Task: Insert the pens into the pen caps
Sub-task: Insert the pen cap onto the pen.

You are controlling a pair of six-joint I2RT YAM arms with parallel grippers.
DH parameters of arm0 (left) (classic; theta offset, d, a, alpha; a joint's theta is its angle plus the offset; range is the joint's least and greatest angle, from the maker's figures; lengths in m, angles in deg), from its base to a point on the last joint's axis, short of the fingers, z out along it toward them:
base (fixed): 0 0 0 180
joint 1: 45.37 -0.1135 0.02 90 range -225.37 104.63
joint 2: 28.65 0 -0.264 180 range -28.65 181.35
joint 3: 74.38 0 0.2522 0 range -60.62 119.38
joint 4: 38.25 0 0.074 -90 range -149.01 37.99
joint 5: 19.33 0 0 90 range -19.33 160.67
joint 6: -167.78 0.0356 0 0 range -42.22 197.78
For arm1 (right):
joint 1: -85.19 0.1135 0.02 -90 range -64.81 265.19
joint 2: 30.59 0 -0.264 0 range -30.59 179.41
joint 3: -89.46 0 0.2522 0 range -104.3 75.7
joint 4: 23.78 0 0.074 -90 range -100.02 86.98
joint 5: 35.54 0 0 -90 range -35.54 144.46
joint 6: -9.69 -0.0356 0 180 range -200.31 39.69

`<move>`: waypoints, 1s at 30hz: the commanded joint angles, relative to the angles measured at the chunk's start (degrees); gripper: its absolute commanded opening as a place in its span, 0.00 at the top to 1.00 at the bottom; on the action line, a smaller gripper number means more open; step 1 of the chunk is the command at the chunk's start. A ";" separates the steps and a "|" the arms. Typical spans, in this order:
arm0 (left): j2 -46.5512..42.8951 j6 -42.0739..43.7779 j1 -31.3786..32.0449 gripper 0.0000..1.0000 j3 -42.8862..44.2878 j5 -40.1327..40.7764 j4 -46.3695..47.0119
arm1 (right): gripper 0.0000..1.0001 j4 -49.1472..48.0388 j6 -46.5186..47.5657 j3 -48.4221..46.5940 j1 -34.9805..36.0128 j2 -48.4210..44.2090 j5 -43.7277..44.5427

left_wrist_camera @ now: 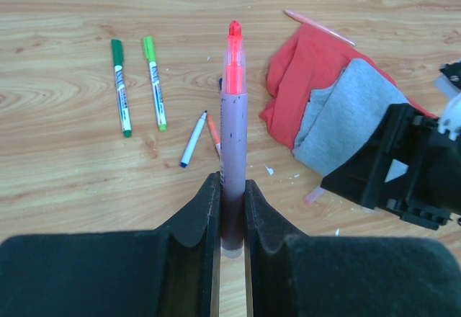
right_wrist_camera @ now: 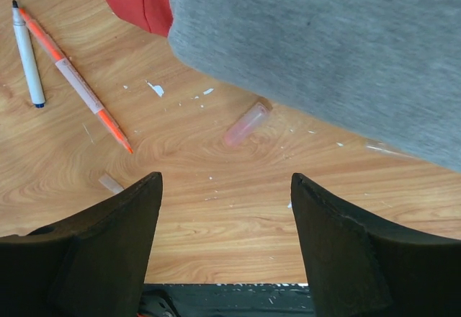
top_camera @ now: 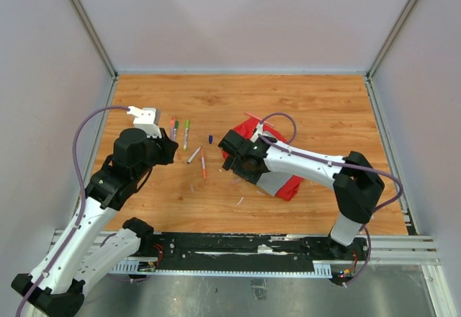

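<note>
My left gripper (left_wrist_camera: 232,205) is shut on a pen (left_wrist_camera: 233,108) with a pinkish barrel and a bare orange-red tip pointing away from me; in the top view that gripper (top_camera: 170,149) hovers left of the loose pens. On the table lie a dark green pen (left_wrist_camera: 121,86), a light green pen (left_wrist_camera: 155,83), a white pen with a blue end (left_wrist_camera: 193,139) and an orange pen (right_wrist_camera: 75,79). A translucent pink pen cap (right_wrist_camera: 246,124) lies beside the cloth's grey edge. My right gripper (right_wrist_camera: 227,187) stands open and empty, just short of that cap. A small blue cap (top_camera: 210,138) sits further back.
A crumpled red-and-grey cloth (top_camera: 277,176) lies under and behind the right arm, its grey part (right_wrist_camera: 324,43) covering the upper right of the right wrist view. A small clear scrap (right_wrist_camera: 110,183) and white flecks dot the wood. The black base rail (top_camera: 238,245) runs along the near edge.
</note>
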 commanded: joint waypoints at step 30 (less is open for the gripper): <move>-0.72 1.37 -0.40 0.99 -2.03 -1.64 2.89 | 0.61 6.05 -5.06 -8.18 -1.76 17.45 -1.59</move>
